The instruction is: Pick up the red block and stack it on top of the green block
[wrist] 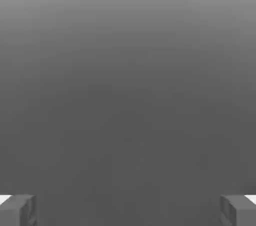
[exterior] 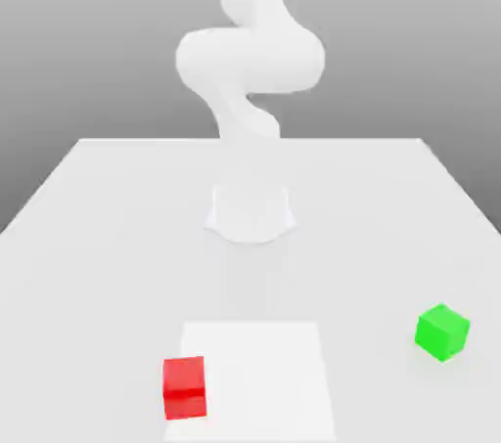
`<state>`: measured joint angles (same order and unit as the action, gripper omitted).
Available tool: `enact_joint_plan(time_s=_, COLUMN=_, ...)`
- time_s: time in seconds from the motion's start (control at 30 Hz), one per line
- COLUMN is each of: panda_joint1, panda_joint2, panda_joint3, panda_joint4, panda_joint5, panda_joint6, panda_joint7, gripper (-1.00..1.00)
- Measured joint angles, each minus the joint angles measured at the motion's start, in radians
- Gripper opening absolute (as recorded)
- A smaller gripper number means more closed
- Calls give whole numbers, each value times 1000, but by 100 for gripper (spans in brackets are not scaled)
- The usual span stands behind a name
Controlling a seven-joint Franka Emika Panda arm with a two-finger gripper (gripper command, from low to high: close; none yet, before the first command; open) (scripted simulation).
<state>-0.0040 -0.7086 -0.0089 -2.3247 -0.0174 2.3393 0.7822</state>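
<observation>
Red block (exterior: 184, 386) and green block (exterior: 441, 332) sit well apart on the desk (exterior: 98, 216), so nothing is stacked yet. The gripper (wrist: 128, 210) hangs with fingers (wrist: 17, 209) released, holding nothing; the whole pick and stack remains.

Everything here looks pretty flat and matte tbh. The red block (exterior: 184, 386) and green block (exterior: 442, 332) both have plain, smooth faces, kind of like painted plastic, no shine on them. The worktop (exterior: 88, 236) is a smooth pale white with zero texture. My arm (exterior: 250, 60) is smooth white with a soft sheen, and my end effector (wrist: 128, 210) fingers (wrist: 20, 210) look dull grey.
</observation>
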Motion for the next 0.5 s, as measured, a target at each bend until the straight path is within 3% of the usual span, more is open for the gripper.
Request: enact_joint_plan(time_s=0.5, panda_joint1=-26, panda_joint2=550, panda_joint3=-84, panda_joint4=-149, panda_joint5=-30, panda_joint6=238, panda_joint7=-162, gripper=0)
